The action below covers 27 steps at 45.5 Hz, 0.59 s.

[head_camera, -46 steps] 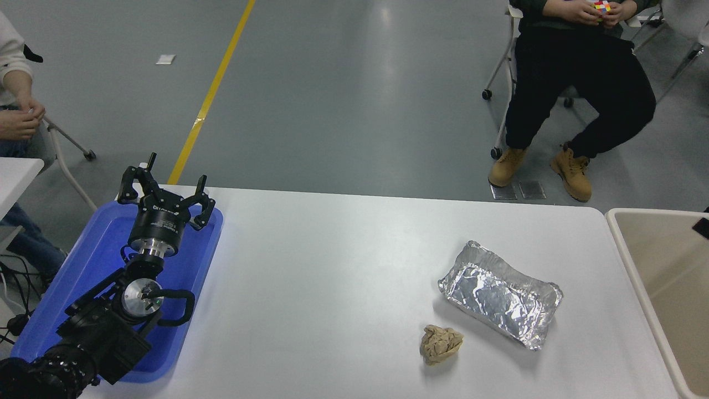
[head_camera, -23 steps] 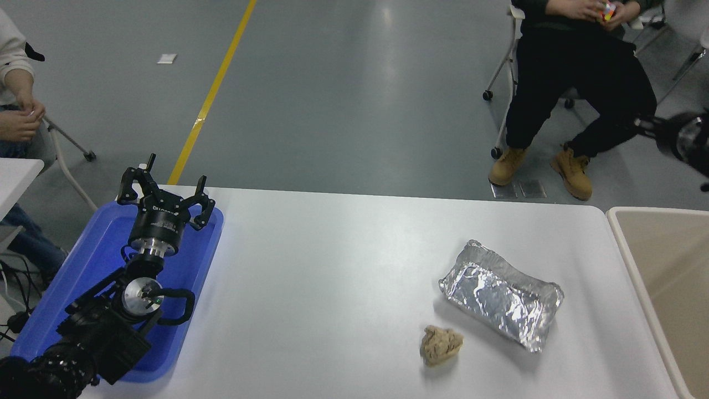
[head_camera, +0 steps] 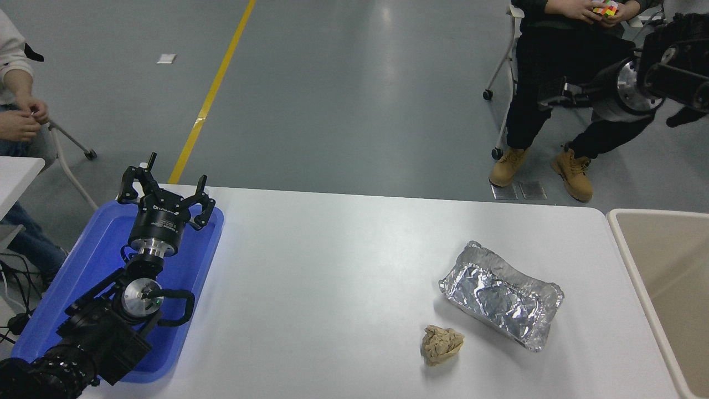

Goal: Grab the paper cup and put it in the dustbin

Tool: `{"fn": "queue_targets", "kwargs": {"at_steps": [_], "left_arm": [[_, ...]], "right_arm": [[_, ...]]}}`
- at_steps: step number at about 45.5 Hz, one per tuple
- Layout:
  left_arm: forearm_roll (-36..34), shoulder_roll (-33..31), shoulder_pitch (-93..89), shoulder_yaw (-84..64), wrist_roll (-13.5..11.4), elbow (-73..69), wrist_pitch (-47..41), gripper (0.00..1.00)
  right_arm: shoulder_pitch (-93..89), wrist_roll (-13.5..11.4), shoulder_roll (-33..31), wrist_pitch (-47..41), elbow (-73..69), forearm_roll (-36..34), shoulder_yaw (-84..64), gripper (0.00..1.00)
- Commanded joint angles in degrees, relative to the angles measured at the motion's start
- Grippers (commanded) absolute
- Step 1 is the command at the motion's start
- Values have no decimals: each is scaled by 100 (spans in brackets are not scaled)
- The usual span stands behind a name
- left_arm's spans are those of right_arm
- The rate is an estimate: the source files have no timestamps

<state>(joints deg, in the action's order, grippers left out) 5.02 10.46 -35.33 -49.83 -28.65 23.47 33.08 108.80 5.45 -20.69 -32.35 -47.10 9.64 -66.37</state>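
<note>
Paper cup: not visible anywhere in the head view, neither on the worktop (head_camera: pixel 343 266) nor in the shown part of the dustbin (head_camera: pixel 623 244), so its bearing and long axis relative to either claw cannot be stated. Right claw (head_camera: pixel 554 94): raised high at the upper right, beyond the worktop's far edge, pointing left; finger state cannot be determined against the dark background. Left claw (head_camera: pixel 166 194): parked over the blue tray (head_camera: pixel 94 260) at lower left, fingers spread apart, holding nothing. Foil tray (head_camera: pixel 501 293) and crumpled brown paper ball (head_camera: pixel 441 343) lie on the worktop, near the dustbin. Judgement: the right arm is nearer the dustbin.
</note>
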Motion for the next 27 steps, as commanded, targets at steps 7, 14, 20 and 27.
{"fn": "queue_targets", "kwargs": {"at_steps": [7, 14, 20, 27], "left_arm": [[7, 0, 9, 0, 0, 0, -3, 100], [-1, 0, 9, 0, 0, 0, -3, 100], [7, 0, 9, 0, 0, 0, -3, 100], [-1, 0, 9, 0, 0, 0, -3, 100]], "right_arm": [[1161, 0, 57, -791, -1547, 144, -17, 100], [1319, 0, 57, -1045, -1776, 144, 27, 100], [1460, 0, 74, -1098, -2022, 144, 36, 100], [1530, 0, 215, -1125, -2128, 144, 45, 100]]}}
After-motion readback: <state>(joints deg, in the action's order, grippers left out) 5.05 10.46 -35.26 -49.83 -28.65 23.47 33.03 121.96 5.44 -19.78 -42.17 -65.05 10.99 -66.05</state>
